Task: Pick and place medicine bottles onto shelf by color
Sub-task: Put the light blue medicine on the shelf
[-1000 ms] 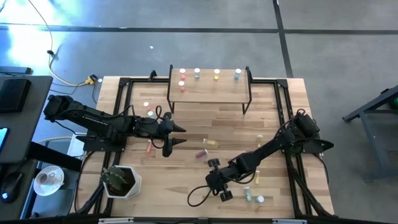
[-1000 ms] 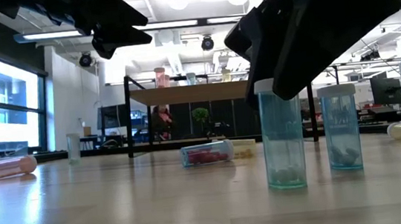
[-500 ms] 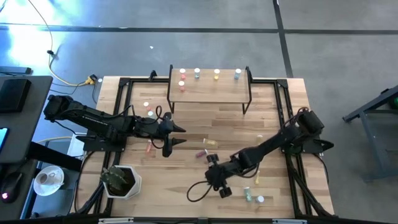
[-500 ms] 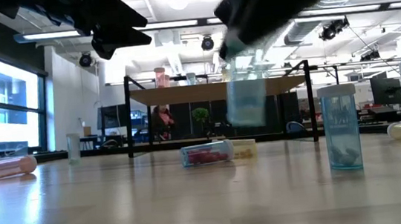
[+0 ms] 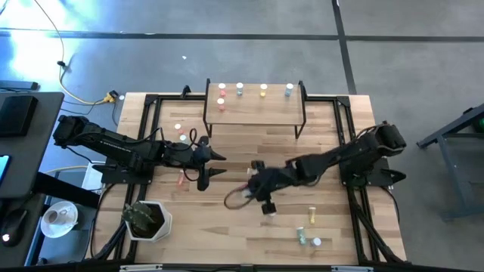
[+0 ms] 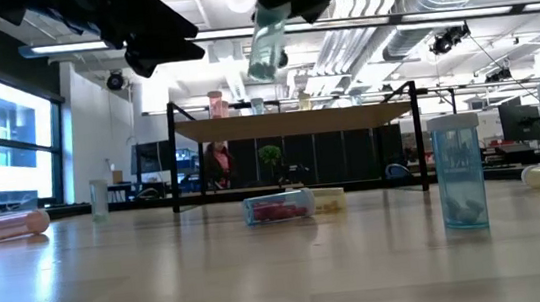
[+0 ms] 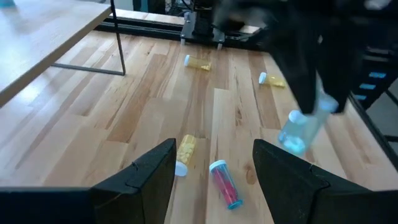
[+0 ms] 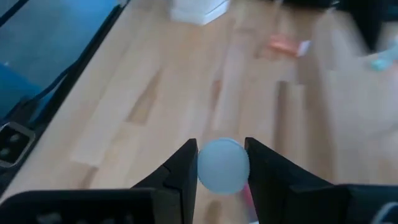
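The right gripper (image 5: pixel 255 183) has lifted a blue-grey medicine bottle (image 6: pixel 266 43) off the table and swung it toward the table's middle, fingers pinching it just under the white cap; its twin (image 6: pixel 458 172) stands alone where both stood a second ago; the carry to the shelf (image 5: pixel 257 112), likely its blue end, is underway; the left gripper (image 5: pixel 215 164) hovers spread and empty.

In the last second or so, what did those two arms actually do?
The right gripper, shut on a blue bottle, lifted it off the table's near edge and swung it toward the middle, heading for the shelf. The left gripper hovered open without moving, and the other bottles stayed put.
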`<state>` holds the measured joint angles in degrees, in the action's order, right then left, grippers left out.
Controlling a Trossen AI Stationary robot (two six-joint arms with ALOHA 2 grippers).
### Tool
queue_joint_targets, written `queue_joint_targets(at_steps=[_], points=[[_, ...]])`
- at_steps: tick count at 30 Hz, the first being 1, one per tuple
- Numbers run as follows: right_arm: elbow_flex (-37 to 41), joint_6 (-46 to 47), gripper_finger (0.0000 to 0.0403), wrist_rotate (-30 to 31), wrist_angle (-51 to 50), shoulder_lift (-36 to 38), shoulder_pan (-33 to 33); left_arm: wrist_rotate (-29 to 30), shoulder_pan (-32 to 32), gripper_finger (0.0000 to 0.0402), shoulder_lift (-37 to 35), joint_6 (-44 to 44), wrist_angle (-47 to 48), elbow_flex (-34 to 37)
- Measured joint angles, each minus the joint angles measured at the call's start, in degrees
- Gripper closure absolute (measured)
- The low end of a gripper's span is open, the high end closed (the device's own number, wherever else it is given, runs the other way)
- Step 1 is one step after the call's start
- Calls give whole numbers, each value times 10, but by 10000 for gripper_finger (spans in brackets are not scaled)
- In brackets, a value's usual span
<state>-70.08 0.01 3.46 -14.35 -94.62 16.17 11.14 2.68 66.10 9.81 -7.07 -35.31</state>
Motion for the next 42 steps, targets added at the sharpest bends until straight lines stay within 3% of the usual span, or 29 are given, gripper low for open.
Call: queue_joint_targets(at_steps=[11,27,33,42], points=[[0,-65,304,1,-45,92,-126,75,0,198,0,-92,0,0],[-15,-95,304,-1,-50,185,-305,75,0,198,0,-115,0,0],[-115,-128,304,-12,-73,153,-364,75,0,198,0,-100,0,0],[-307,-95,304,-69,-222,34,-424,75,0,198,0,-78,8,0]])
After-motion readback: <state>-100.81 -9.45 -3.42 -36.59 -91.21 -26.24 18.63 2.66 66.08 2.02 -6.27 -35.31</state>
